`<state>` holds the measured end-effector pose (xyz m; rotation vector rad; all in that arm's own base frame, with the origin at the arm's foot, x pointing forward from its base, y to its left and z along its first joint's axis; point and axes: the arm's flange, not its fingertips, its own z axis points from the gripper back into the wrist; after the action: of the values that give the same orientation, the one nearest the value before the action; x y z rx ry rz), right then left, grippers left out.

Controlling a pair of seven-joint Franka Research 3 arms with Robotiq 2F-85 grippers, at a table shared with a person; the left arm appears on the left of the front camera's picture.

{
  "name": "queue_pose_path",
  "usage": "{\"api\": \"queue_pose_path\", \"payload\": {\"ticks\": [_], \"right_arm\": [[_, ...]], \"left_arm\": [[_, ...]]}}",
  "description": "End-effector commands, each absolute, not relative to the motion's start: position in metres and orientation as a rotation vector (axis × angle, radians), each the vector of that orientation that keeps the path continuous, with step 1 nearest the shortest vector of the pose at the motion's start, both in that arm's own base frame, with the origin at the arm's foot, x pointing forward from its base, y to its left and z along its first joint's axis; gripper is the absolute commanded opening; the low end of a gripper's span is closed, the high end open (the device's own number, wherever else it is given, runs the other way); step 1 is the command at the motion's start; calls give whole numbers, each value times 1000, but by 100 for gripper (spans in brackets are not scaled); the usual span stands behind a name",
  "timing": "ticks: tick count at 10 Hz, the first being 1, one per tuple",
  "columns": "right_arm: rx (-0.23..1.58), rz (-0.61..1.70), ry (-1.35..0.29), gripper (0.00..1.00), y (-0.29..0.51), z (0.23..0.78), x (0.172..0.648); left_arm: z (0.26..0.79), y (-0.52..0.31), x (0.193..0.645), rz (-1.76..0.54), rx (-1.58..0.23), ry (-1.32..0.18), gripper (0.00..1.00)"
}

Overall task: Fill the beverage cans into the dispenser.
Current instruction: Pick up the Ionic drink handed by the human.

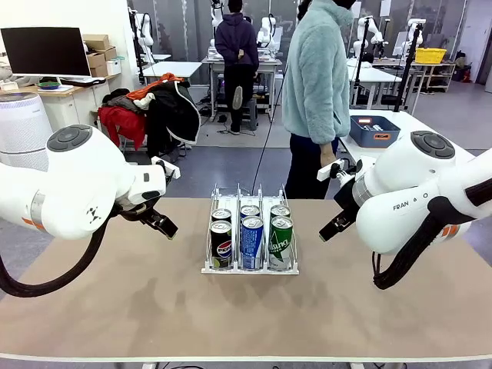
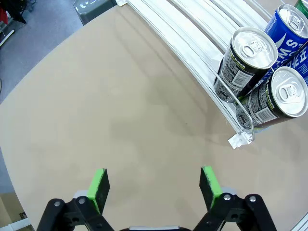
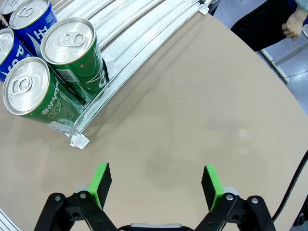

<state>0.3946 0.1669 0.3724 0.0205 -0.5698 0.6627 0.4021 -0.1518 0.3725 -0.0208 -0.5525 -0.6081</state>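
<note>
The dispenser (image 1: 209, 265) stands at the table's middle with two beverage cans in each of its three lanes: black Pepsi cans (image 1: 221, 244) on the left, blue ones (image 1: 251, 242) in the centre, green ones (image 1: 280, 242) on the right. My left gripper (image 1: 161, 223) hovers left of the rack. In the left wrist view this gripper (image 2: 156, 185) is open over bare table, with the black cans (image 2: 245, 62) at the upper right. My right gripper (image 1: 332, 225) hovers right of the rack. Its own view shows the gripper (image 3: 156, 185) open and empty, the green cans (image 3: 74, 55) at the upper left.
A person (image 1: 315, 92) in a light fleece stands at the table's far edge, one hand (image 1: 329, 157) hanging down. Behind, on another table, sits a dark blue bin (image 1: 374, 131). Bare tabletop (image 1: 115, 307) lies on both sides of the rack and in front of it.
</note>
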Motion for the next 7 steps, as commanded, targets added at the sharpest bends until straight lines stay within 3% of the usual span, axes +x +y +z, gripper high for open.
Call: {"api": "queue_pose_path", "payload": {"ticks": [1,4,7], "right_arm": [[21,663,-570,100,167,372,395],[152,696,-415,100,167,395,394],[268,703,-358,100,155,455,401]], "left_arm": [[372,-152,402,-607,-21,-552,100],[393,-144,400,-647,-57,-506,100],[437,-131,404,-664,-69,-414,100]]}}
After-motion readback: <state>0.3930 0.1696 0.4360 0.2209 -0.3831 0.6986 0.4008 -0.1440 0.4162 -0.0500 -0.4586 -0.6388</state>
